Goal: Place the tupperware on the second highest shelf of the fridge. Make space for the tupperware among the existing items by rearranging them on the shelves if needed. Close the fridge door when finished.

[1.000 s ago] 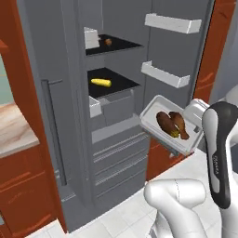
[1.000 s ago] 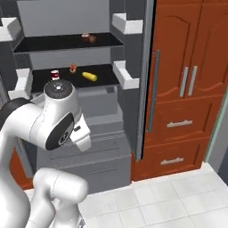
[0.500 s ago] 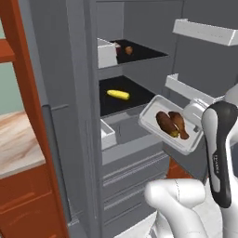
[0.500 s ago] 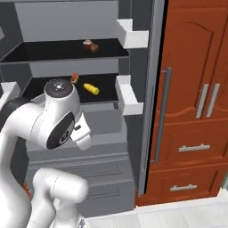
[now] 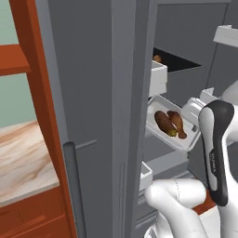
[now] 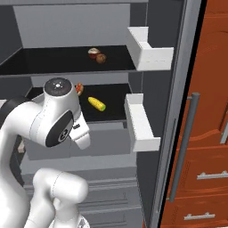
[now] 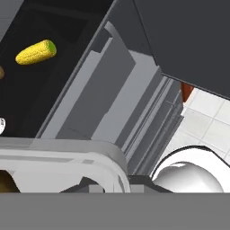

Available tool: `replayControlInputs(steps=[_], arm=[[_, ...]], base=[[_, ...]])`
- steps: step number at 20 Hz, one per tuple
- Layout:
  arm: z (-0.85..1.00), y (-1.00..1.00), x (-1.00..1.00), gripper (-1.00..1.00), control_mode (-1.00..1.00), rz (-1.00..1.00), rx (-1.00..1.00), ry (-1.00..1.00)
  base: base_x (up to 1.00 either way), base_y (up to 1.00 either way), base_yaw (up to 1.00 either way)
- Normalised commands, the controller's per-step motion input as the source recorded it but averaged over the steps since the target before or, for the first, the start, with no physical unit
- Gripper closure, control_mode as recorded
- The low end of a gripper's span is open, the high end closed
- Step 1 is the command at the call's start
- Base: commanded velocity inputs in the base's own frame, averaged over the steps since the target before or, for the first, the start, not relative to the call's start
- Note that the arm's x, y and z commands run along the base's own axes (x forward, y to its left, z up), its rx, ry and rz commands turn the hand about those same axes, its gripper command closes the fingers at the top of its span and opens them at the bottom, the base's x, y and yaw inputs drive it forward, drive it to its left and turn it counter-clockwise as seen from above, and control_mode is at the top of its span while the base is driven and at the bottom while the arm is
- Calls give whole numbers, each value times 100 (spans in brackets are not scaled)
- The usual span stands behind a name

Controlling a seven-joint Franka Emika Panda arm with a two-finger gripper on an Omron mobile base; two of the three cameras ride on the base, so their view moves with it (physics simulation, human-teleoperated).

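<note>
**A:** Which step are you on?

**B:** I judge it's the carry-in. I've got the tupperware [image 5: 169,124], a pale tray with brown food in it, held up in front of the open fridge [image 6: 80,67]. My gripper [image 7: 112,185] sits under the tray's rim at the bottom of the hand view, but whether the fingers are clamped on that rim I cannot tell; the tips are hidden by it.

**A:** Where does it need to go?

**B:** Onto the second highest shelf [image 6: 116,95] of the fridge. A yellow corn cob [image 6: 96,103] lies on that shelf, near the middle, with a small red item [image 6: 79,88] behind it toward the back of the fridge. One shelf up are a small brown item [image 6: 101,58] and a pale round one [image 6: 93,53], just beside each other.

**A:** So what does the next move call for?

**B:** Lifting the tray level with that shelf and sliding it in beside the cob. If the room is too tight, the cob must shift first. The fridge door [image 6: 178,111] is not yet closed.

**A:** Any labels to read?

**B:** None that I can make out.
</note>
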Motion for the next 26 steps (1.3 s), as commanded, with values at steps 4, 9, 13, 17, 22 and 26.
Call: replayControlInputs(steps=[4,9,13,17,22,26], arm=[[-60,12,53,100,-100,9,-1,0],[-47,11,39,100,-100,3,0,10],[-15,21,20,100,-100,-2,0,19],[0,2,21,100,-100,-12,1,19],[-4,0,42,100,-100,-16,1,5],[-18,0,44,100,-100,-8,3,-2]], base=[[0,0,0],[0,0,0],[0,0,0],[0,0,0],[0,0,0],[0,0,0]])
